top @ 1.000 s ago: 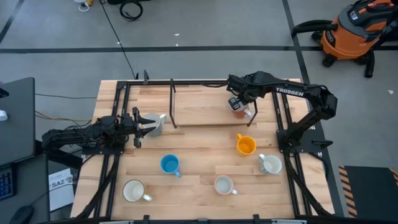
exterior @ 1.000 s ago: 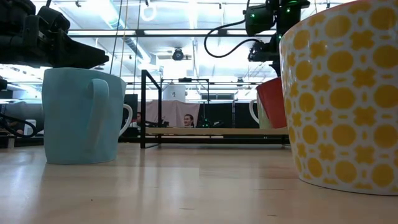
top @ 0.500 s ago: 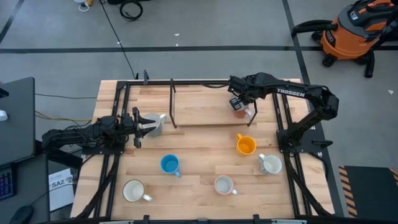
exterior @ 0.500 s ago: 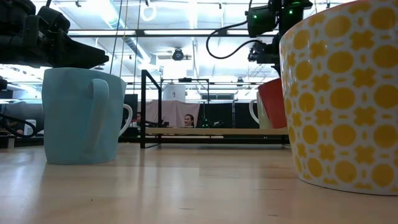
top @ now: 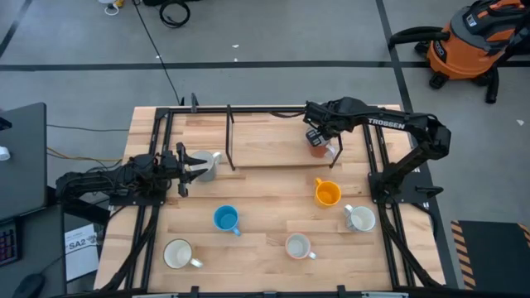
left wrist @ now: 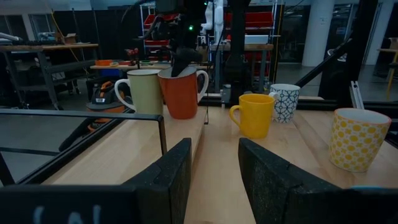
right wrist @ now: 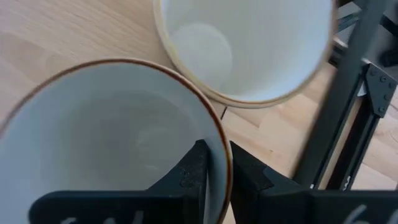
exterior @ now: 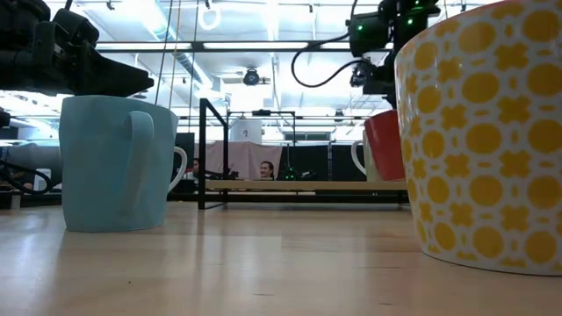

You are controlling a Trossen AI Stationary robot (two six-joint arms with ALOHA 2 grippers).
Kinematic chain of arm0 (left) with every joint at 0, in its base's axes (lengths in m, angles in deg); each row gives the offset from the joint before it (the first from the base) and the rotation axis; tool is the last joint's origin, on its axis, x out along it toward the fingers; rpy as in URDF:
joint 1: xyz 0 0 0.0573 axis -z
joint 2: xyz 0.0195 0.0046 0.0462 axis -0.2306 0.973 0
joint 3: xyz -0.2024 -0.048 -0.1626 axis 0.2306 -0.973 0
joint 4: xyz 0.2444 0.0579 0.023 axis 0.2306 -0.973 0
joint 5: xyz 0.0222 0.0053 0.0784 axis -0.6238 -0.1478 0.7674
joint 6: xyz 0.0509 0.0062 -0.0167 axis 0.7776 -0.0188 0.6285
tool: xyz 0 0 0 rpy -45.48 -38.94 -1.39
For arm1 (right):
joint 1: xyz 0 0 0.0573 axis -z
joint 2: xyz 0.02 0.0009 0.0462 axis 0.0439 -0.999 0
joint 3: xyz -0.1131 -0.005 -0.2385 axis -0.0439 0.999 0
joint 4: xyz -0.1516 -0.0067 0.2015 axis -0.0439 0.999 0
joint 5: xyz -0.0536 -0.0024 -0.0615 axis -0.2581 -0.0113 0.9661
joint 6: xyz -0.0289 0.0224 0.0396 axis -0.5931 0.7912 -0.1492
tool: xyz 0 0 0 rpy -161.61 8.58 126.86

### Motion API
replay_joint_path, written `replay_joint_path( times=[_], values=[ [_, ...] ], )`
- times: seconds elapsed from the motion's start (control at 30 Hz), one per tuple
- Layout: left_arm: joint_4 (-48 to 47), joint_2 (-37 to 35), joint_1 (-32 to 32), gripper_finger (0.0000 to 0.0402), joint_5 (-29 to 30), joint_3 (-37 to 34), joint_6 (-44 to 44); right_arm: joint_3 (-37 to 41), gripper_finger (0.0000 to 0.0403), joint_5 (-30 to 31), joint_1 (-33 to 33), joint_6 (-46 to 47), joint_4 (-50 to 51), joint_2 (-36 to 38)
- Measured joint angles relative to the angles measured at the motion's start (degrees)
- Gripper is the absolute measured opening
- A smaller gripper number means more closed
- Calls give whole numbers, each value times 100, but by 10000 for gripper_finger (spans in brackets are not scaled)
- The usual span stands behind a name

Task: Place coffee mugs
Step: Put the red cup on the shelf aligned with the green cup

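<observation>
Right pincer (top: 318,142) is reaching over the raised wooden shelf (top: 265,156) at the far side of the pale wooden bench (top: 265,207), loosening its fingers around the rim of a reddish-brown ceramic mug with a white inside (right wrist: 118,143); one finger is sitting inside the wall, the other outside. This mug (left wrist: 182,93) is standing upright on the shelf, just beside a cream ceramic mug (left wrist: 144,91), the two touching or nearly so; the right wrist view is showing the cream one's open mouth (right wrist: 249,43) close against the brown rim.

Left pincer (top: 187,164) is waiting at the bench's left side, fingers (left wrist: 171,171) parted and empty, pointing across the bench. A grey mug (top: 206,165) is sitting just beside its tips.

Remaining mugs are standing upright on the bench, well apart from one another: an orange-yellow mug (top: 327,194), a white patterned mug (top: 360,218), a blue mug (top: 225,218), a cream mug with yellow dots (top: 297,247), and a white mug (top: 178,254) at the near left.
</observation>
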Motion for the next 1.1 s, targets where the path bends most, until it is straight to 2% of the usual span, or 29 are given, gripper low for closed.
replay_joint_path(
  times=[0.4,1.1],
  values=[
    [-1,0,0,139,0,-1,0,23,101,-187,-4,-20,45,-18],
    [-2,0,-1,139,0,-2,37,-54,105,-152,-4,-168,286,2]
  ],
)
